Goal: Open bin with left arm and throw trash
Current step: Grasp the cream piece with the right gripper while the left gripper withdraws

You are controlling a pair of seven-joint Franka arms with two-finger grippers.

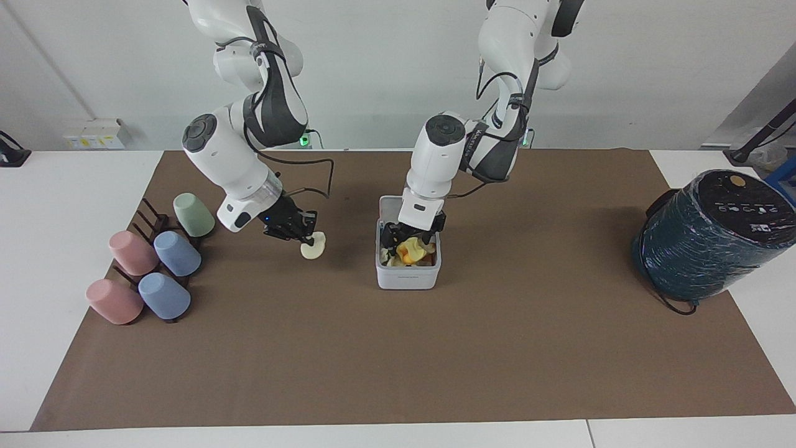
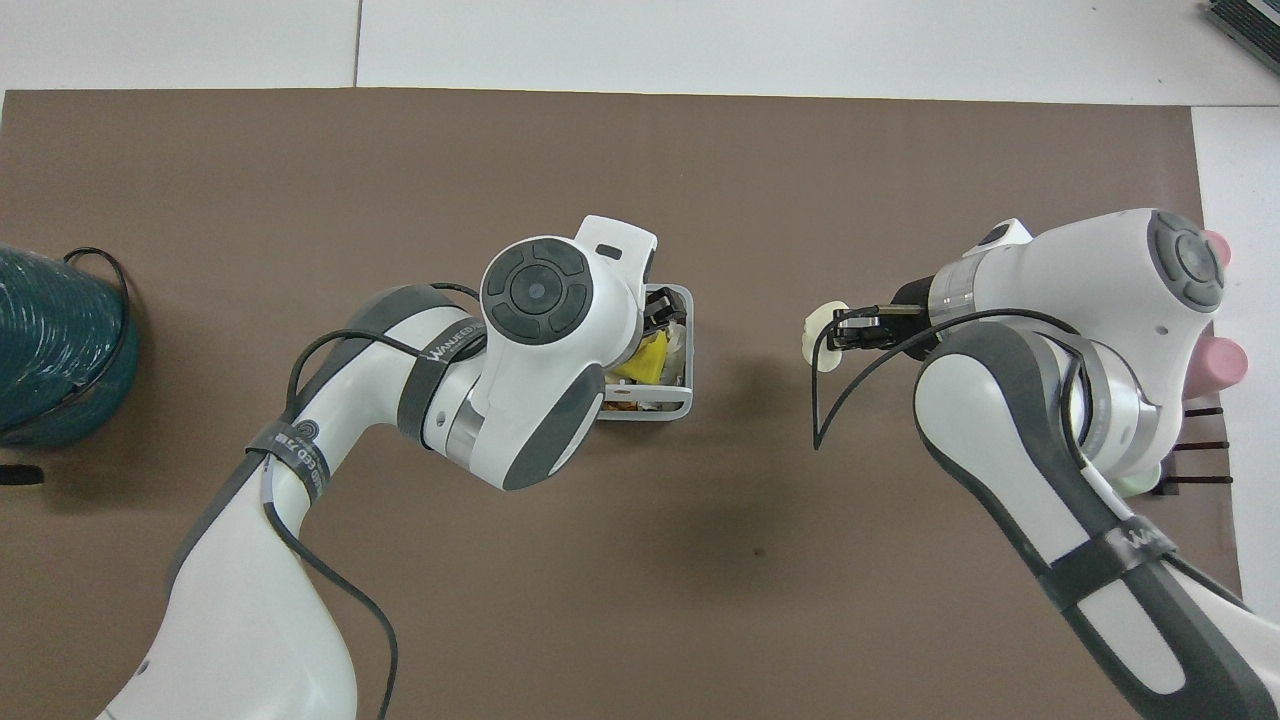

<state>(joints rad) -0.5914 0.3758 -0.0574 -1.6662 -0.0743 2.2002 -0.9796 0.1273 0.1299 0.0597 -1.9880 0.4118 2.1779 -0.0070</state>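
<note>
The bin is a small white square box on the brown mat. Yellow and orange trash lies inside it and also shows in the overhead view. My left gripper hangs just over the bin's opening, above that trash. My right gripper is shut on the cream-white oval piece and holds it above the mat, beside the bin toward the right arm's end. The oval piece also shows in the overhead view.
Several pastel cups lie on a dark rack at the right arm's end. A big dark-teal wrapped cylinder stands at the left arm's end. The brown mat covers the table's middle.
</note>
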